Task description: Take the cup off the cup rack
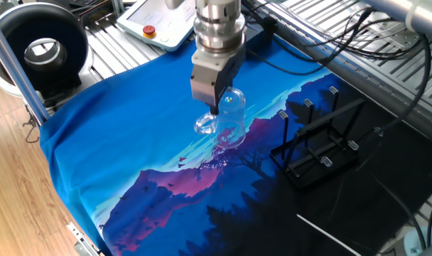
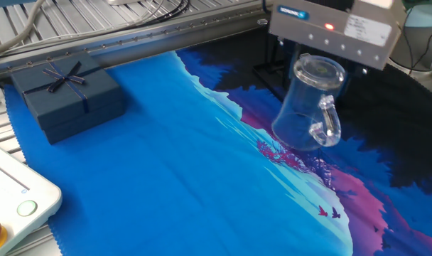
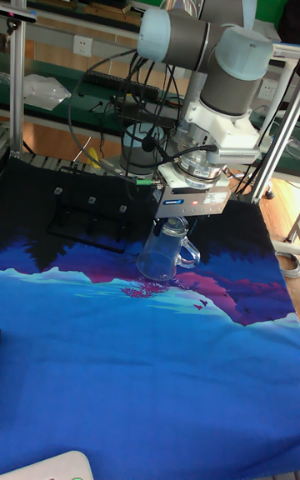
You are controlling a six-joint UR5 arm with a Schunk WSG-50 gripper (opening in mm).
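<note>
The cup rack [image 1: 322,146] sits empty, well off to the side of the gripper [image 1: 214,108]. The gripper's pinching the base end of the cup [image 1: 229,121], which hangs tilted under it, rim near the cloth [image 1: 131,128]. Glass looks light, rigid, slick and breakable, so the base grip seems sensible.

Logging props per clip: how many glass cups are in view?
1. The cup is held in the claw, tilted just over the blue cloth, clear of the cup rack. None hang on its pegs.

cup [image 2: 307,107]: clear glass, tilted, held above cloth | cup rack [image 1: 320,139]: black, upright, empty
</note>
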